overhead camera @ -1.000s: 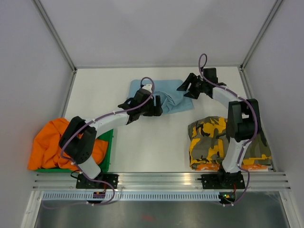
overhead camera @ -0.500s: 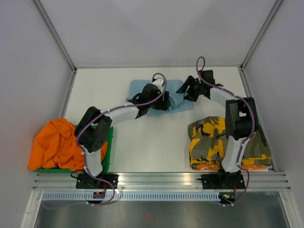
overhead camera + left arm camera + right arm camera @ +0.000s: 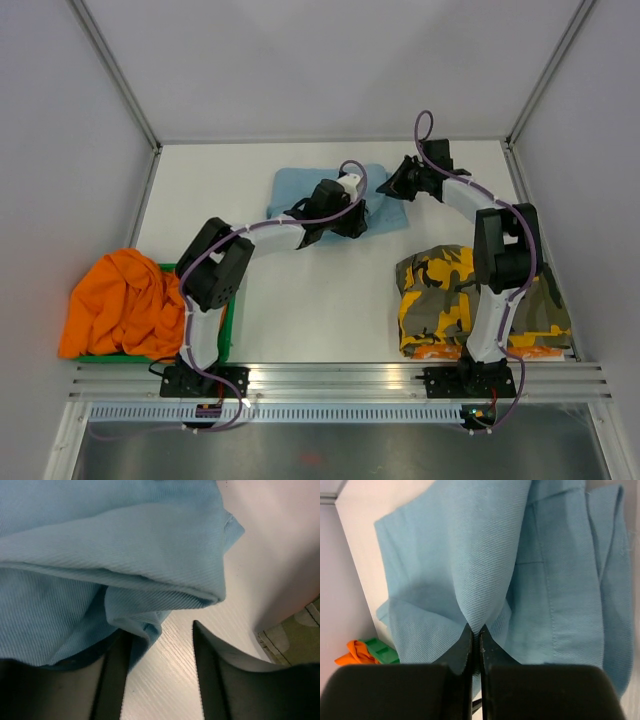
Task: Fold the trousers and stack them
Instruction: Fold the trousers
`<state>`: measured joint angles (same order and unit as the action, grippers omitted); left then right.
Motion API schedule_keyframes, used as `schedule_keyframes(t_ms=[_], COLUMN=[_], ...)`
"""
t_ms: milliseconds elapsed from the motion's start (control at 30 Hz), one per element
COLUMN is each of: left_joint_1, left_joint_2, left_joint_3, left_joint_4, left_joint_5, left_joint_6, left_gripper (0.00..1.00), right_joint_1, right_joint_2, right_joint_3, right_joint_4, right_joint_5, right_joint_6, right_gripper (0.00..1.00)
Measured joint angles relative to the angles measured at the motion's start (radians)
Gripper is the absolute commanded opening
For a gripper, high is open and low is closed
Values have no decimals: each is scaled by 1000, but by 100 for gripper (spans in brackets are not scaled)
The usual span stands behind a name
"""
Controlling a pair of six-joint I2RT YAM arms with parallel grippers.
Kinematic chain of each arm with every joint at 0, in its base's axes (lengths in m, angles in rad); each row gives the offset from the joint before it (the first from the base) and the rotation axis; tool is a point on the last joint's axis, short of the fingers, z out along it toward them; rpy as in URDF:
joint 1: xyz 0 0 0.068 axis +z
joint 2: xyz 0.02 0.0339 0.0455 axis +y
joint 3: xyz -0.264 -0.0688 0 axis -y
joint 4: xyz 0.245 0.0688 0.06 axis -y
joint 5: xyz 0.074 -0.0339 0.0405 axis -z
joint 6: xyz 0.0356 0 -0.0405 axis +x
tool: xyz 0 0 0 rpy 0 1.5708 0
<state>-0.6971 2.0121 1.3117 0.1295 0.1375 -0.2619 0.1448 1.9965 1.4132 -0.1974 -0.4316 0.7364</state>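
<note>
The light-blue trousers lie folded at the far middle of the table. My right gripper is at their right edge, shut on a pinched-up ridge of the blue cloth that rises from between the fingertips. My left gripper is low at the near right corner of the pair. It stands open with bare table between the jaws, and a hanging fold of the blue trousers drapes over the tip of its left finger.
A folded camouflage pair lies on the near right with an orange edge beneath it, beside the right arm. Crumpled orange trousers sit on a green tray at the near left. Grey walls enclose the table.
The right gripper has shut on the blue cloth at its right edge. The left gripper has slid rightward along the pair's near edge, its jaws narrowing.
</note>
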Motion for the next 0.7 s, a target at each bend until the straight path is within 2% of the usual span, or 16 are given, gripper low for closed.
schedule_keyframes(t_ms=[67, 100, 133, 200, 500, 567, 633, 700], left_joint_1=[-1, -1, -2, -6, -41, -42, -42, -42], left_joint_2=[7, 11, 13, 16, 19, 5, -25, -80], left_joint_3=[4, 4, 4, 4, 0, -25, -53, -98], left_joint_4=[0, 0, -1, 0, 17, 23, -4, -74], left_joint_5=[-2, -5, -7, -25, -106, -124, -149, -187], left_joint_6=[6, 10, 13, 27, 52, 54, 51, 11], left_gripper=[43, 30, 23, 2, 3, 10, 32, 62], right_joint_1=[-5, -6, -10, -23, -107, -110, -109, -115], right_joint_2=[0, 0, 0, 0, 14, 27, 43, 56], right_joint_3=[32, 49, 65, 87, 98, 98, 98, 98], right_joint_4=[-6, -8, -12, -17, -99, -106, -110, -108], right_joint_5=[0, -4, -9, -24, -103, -119, -127, -130], right_joint_6=[-2, -5, -9, -19, -110, -131, -153, -172], right_gripper=[0, 0, 0, 0, 0, 0, 0, 0])
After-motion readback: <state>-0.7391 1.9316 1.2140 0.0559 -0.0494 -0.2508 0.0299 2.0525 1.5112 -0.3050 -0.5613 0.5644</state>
